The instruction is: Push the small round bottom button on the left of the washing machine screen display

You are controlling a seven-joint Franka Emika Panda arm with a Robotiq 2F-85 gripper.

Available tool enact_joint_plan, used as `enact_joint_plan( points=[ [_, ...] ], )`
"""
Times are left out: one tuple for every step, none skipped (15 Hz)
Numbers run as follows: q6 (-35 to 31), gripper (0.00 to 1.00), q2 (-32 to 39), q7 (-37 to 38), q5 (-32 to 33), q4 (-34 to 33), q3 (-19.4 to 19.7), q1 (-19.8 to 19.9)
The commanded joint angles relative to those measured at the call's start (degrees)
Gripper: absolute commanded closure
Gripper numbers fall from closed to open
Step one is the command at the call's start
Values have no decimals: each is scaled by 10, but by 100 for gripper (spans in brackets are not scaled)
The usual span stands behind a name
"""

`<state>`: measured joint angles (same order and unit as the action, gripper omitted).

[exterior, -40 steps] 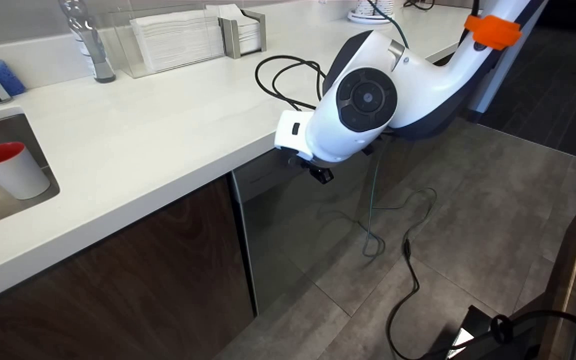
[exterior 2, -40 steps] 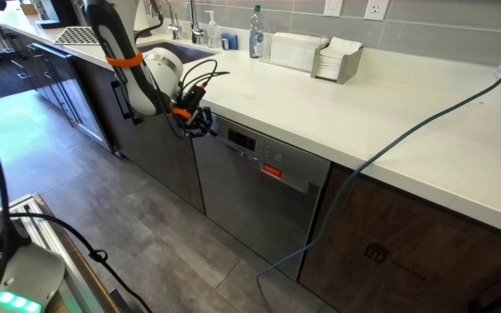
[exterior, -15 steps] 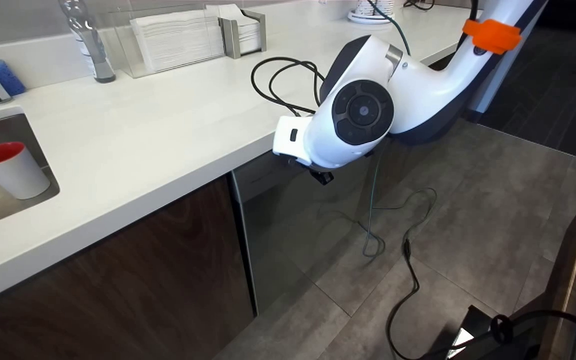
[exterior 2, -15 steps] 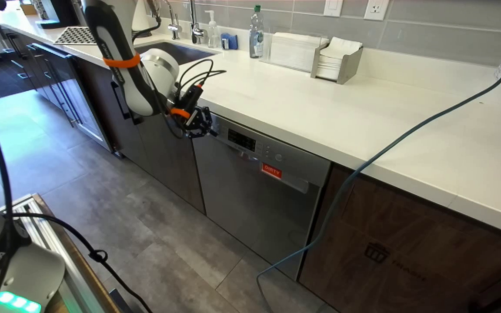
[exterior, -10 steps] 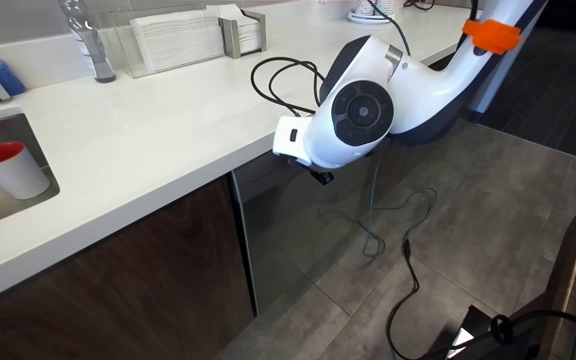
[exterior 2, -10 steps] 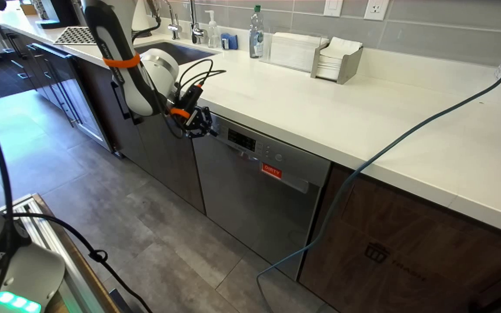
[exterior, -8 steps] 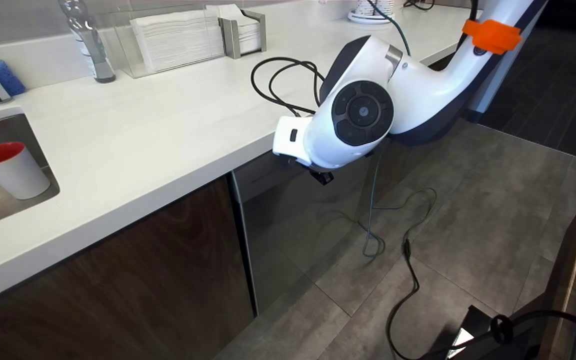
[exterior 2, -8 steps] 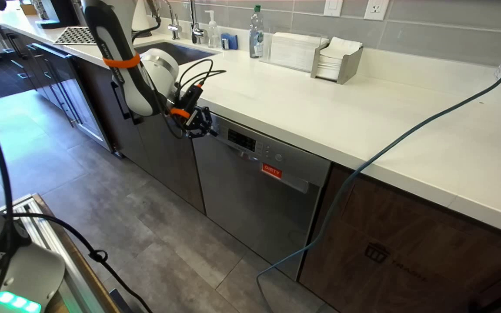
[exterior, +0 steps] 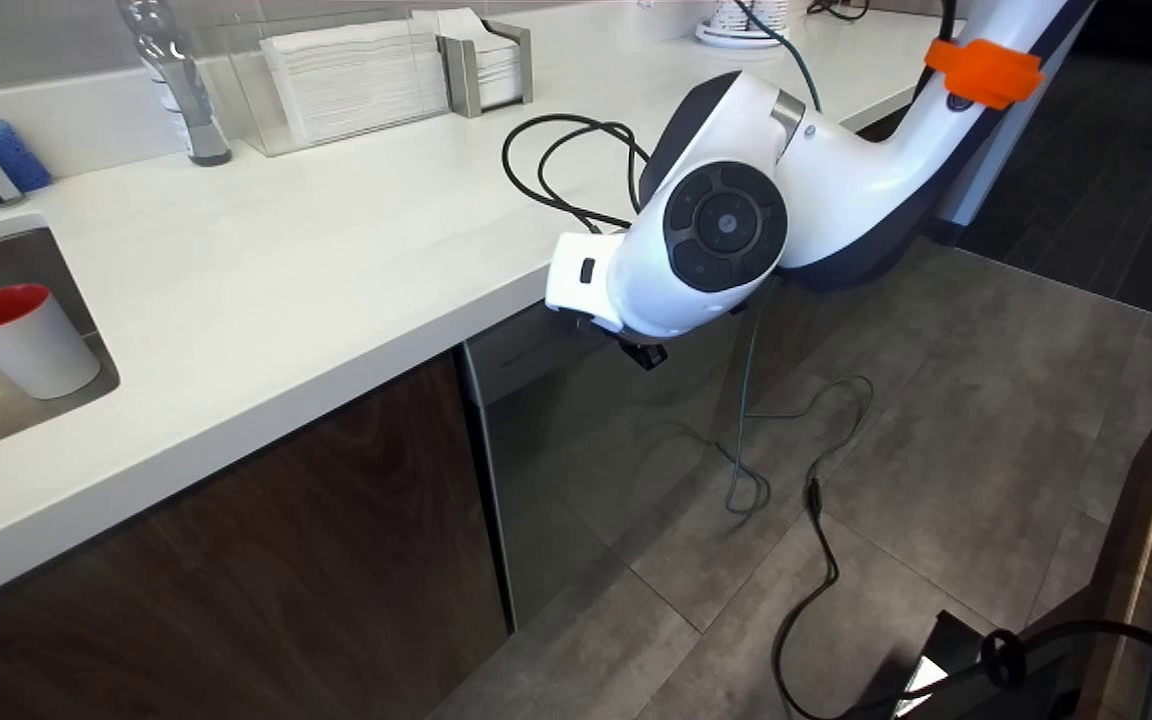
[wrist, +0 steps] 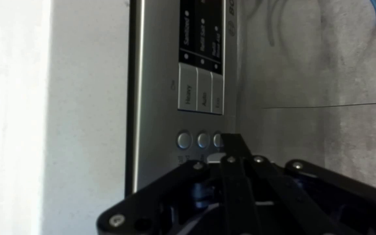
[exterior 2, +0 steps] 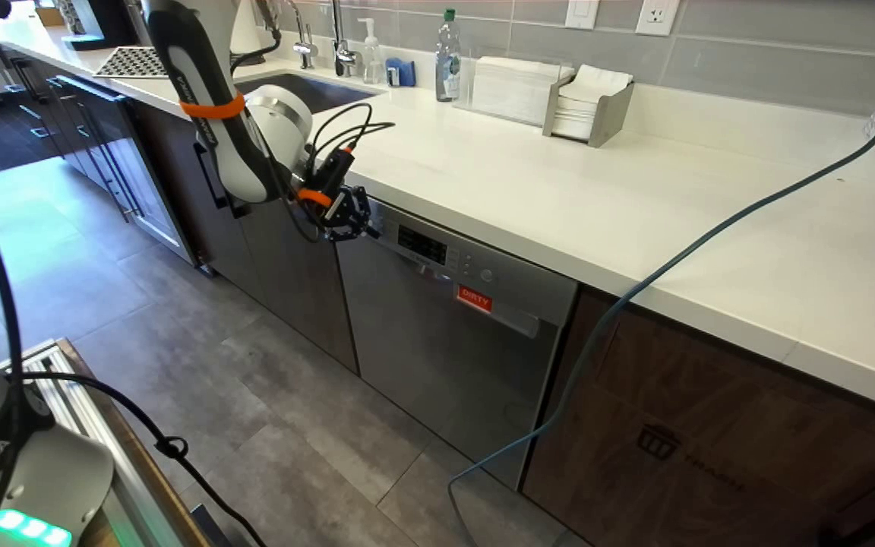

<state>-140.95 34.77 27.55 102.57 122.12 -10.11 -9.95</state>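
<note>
The dishwasher [exterior 2: 437,334] is a grey steel-fronted appliance under the counter. Its dark screen display [exterior 2: 422,245] also shows in the wrist view [wrist: 196,36], with white labels. Beside it in the wrist view is a line of three small round silver buttons. The bottom button [wrist: 217,140], rightmost there, is partly covered by my fingertips. My gripper [wrist: 233,137] is shut and empty, its tips over or just in front of that button; I cannot tell whether they touch. In an exterior view, the gripper [exterior 2: 373,232] is at the panel, left of the display; the other exterior view mostly hides it.
The white countertop [exterior 2: 498,175] overhangs just above the control strip; its edge also shows in the wrist view [wrist: 86,114]. A red DIRTY sign [exterior 2: 475,298] is on the appliance front. A blue cable [exterior 2: 582,365] hangs across its right side. Wrist cables [exterior: 536,160] loop over the counter.
Since the earliest frames, the wrist has shifted and tilted slightly downward, with the fingertips staying by the panel. Over the last second nothing visibly moves.
</note>
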Motion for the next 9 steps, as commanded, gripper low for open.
enact_joint_plan(
  points=[
    [14, 100, 4, 9, 23, -16, -5, 5],
    [11, 100, 5, 11, 23, -16, -6, 6],
    [12, 100, 5, 10, 21, -15, -6, 6],
    [11, 100, 4, 11, 22, -15, -6, 7],
    [12, 100, 3, 12, 22, -14, -6, 7],
    [11, 100, 3, 13, 21, -13, -6, 7],
    [12, 100, 3, 14, 20, -13, -6, 7],
    [14, 100, 3, 13, 19, -13, -6, 6],
    [13, 100, 3, 14, 19, -12, -6, 6]
  ],
)
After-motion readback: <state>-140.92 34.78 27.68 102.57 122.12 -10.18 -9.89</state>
